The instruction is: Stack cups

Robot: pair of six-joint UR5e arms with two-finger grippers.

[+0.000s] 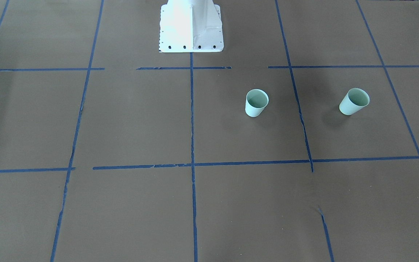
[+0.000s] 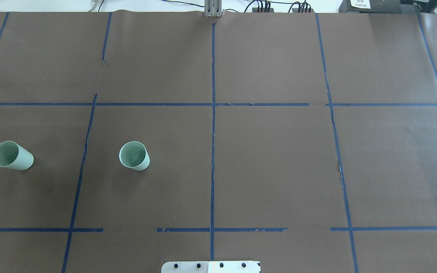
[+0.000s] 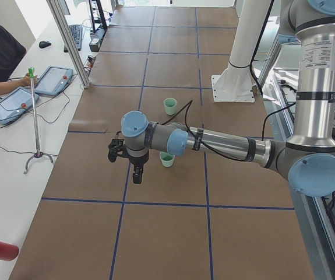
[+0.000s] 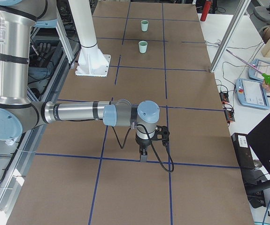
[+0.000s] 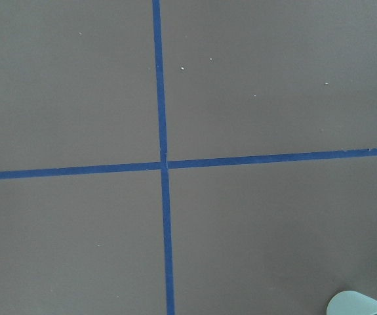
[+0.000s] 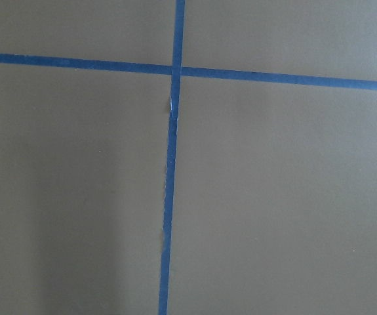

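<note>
Nothing is stacked yet: the inner cup (image 2: 134,156) and the outer cup (image 2: 11,155) stand mouth-up, empty and well apart on the left half of my desk (image 2: 279,170), neither my left hand (image 3: 137,174) nor my right hand (image 4: 143,154) touches them, and I cannot tell whether either is spread or closed.

Two UR5e arms at the table: the left arm (image 3: 225,143) and right arm (image 4: 73,112) are polished silver tubes linked by grey joints with pale blue round caps. A black cable (image 4: 165,165) loops along each forearm to a black wrist block. The left gripper (image 3: 137,178) and right gripper (image 4: 143,157) are dark. The white pedestal (image 3: 244,52) flares to a base plate (image 1: 191,40) with dark bolt holes.
</note>
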